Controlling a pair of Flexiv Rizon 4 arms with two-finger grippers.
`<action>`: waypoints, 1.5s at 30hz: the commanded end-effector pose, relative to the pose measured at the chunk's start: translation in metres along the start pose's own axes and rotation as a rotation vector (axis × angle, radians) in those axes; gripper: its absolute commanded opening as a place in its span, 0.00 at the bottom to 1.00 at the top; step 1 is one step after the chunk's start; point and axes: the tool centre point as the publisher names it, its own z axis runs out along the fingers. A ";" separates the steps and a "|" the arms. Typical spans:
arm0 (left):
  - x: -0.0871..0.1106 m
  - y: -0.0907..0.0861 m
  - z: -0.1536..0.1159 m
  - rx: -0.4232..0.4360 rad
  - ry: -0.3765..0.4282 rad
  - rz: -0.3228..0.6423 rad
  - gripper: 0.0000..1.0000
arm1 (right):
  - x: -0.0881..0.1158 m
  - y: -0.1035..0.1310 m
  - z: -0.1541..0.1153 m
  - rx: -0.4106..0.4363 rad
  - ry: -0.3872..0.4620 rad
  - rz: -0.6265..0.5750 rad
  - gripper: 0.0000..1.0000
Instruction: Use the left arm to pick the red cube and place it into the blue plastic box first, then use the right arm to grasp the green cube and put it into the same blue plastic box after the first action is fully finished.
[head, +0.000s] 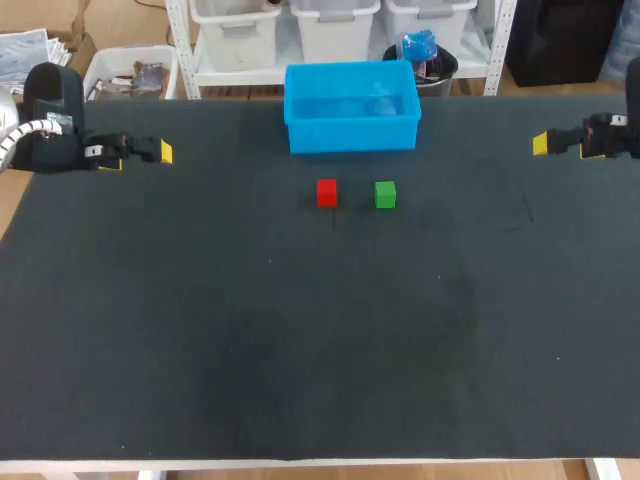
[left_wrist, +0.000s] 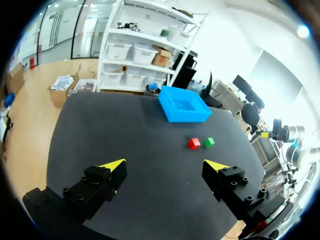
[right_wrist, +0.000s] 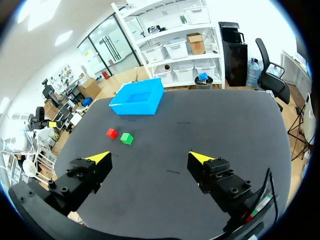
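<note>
Nearest, the left claw (left_wrist: 165, 164) hangs above the dark, matte tabletop (left_wrist: 125, 130), its two yellow-tipped fingers spread wide and empty. The right claw (right_wrist: 150, 156) is just as wide apart and also empty, over the opposite side of the same black surface. Well ahead of the left claw, a little toward its right finger, sits one small red cube (left_wrist: 194, 143). One small green cube (left_wrist: 209, 142) sits just beside it, with a narrow gap between the two. From the right claw the pair lies ahead toward its left finger, the green one nearer. Farther on past both cubes stands a single open blue plastic box (left_wrist: 184, 104), apart from them and close to one edge of the tabletop. That makes two claws, two cubes and one box. Both cubes lie on the tabletop, outside the box.
</note>
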 end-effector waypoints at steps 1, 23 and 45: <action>0.001 0.002 0.000 0.008 -0.004 0.002 1.00 | 0.000 0.000 0.000 -0.001 0.000 -0.001 1.00; 0.001 0.002 0.000 0.008 -0.004 0.002 1.00 | 0.000 0.000 0.000 -0.001 0.000 -0.001 1.00; -0.033 -0.098 0.089 -0.363 0.274 0.070 1.00 | 0.000 0.000 0.000 -0.001 0.000 -0.001 1.00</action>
